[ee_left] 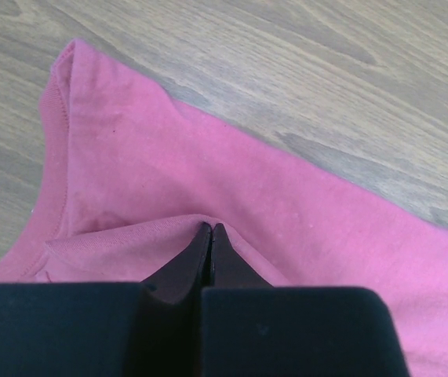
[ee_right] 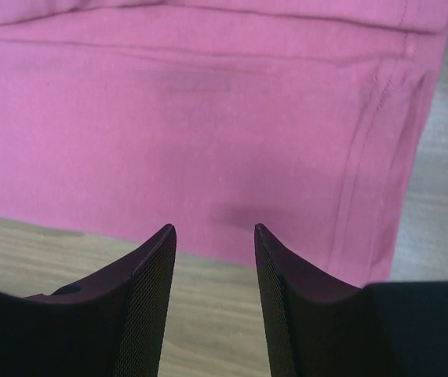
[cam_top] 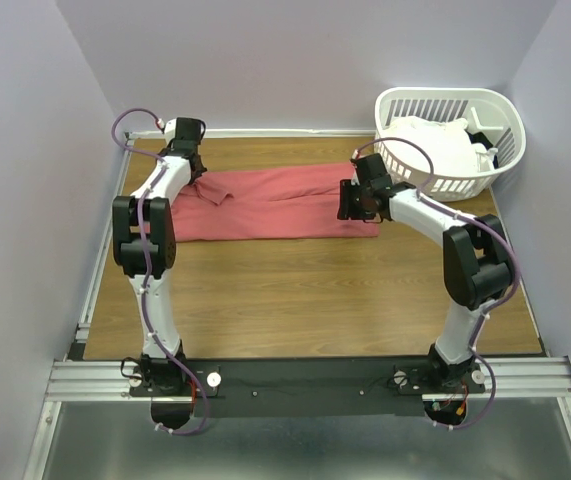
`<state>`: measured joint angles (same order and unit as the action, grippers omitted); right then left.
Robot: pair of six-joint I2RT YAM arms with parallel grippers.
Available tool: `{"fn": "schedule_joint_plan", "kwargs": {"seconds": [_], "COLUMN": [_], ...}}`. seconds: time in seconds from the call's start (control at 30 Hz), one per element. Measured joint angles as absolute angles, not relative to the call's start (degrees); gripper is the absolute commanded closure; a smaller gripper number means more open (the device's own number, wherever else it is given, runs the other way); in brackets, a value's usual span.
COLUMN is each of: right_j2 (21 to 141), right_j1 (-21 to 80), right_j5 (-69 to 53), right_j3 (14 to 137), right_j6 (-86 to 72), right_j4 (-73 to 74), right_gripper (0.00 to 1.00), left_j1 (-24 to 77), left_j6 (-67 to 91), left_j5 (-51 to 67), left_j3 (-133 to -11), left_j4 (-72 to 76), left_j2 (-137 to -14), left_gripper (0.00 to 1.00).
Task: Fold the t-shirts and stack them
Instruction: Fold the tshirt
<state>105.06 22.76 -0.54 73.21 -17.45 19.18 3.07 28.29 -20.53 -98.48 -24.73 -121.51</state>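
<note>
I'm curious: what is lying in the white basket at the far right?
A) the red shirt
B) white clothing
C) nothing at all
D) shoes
B: the basket holds a heap of white clothing, while the red shirt lies flat on the table.

t-shirt (cam_top: 275,205) flat across far half of bench (cam_top: 315,300); basket (cam_top: 462,184) at far right corner, more shirts (cam_top: 435,145) inside.
</note>
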Motion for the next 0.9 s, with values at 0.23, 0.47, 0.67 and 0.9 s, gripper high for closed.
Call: {"fn": "schedule_joint_plan", "kwargs": {"seconds": [0.23,0.47,0.67,0.9], "right_j2": [109.1,109.08,109.08,109.16], "right_j1": [22.76,22.76,22.76,22.76], "right_j5": [-0.54,-0.54,-0.54,-0.3], "right_j3": [75.22,75.22,75.13,75.02], "right_j6": [-17.45,-17.41,-17.3,-17.93], "right_j4": [17.78,17.54,17.43,16.43], "right_gripper": [0.47,0.46,0.49,0.55], "left_j1": [2.85,2.09,1.13,-7.7], "left_j6": [27.75,26.68,28.62,31.64], "left_j5": [-20.14,-19.27,-18.17,-15.79], "left_j3": [-98.48,-98.43,-84.62,-66.61], "left_j4": [-23.16,-21.43,-18.85,-14.96], "left_j2": [-121.95,-121.8,-110.74,-95.13], "left_gripper": [0.63,0.3,0.45,0.64]}}
